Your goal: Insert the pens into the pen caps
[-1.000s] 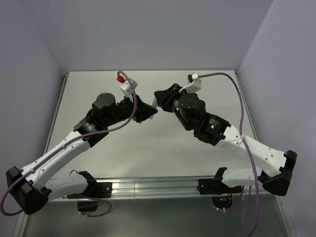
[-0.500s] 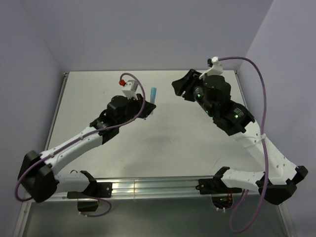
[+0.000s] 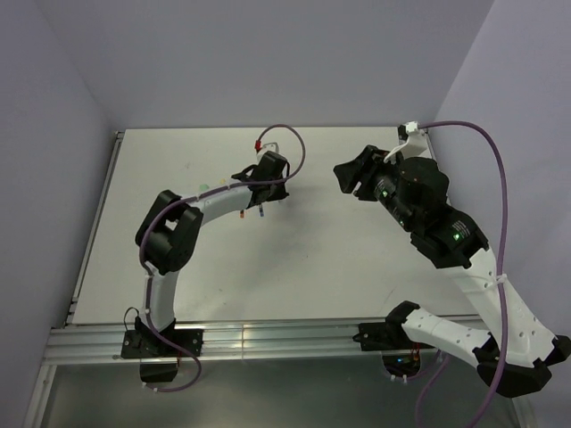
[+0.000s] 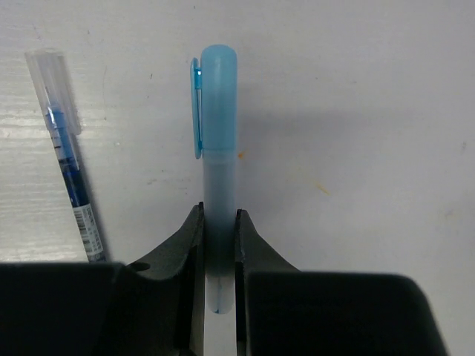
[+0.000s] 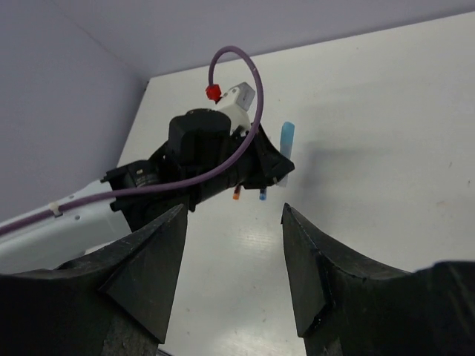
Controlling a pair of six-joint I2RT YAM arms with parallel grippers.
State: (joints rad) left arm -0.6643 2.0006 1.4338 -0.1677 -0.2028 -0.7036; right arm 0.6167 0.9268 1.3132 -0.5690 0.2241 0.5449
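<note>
My left gripper [image 4: 219, 215] is shut on the body of the light blue marker [image 4: 219, 141]. The marker wears its light blue cap [image 4: 217, 96] and is held low over the white table. The thin dark blue pen [image 4: 68, 156], with a clear cap, lies just left of it. In the right wrist view the marker [image 5: 286, 137] sticks out past the left gripper, and the ends of the red pen [image 5: 236, 196] and the dark blue pen [image 5: 262, 197] show beneath it. My right gripper [image 3: 350, 178] is open and empty, raised to the right of the left gripper [image 3: 268, 178].
Two tiny pale specks, greenish [image 3: 203, 188] and yellowish [image 3: 221, 184], lie on the table left of the left wrist, too small to identify. Lilac walls close the table at the back and sides. A metal rail [image 3: 268, 339] runs along the near edge.
My left arm has stretched out toward the far middle of the table and brought the capped light blue marker down low. My right gripper has drawn back to the right, open.
</note>
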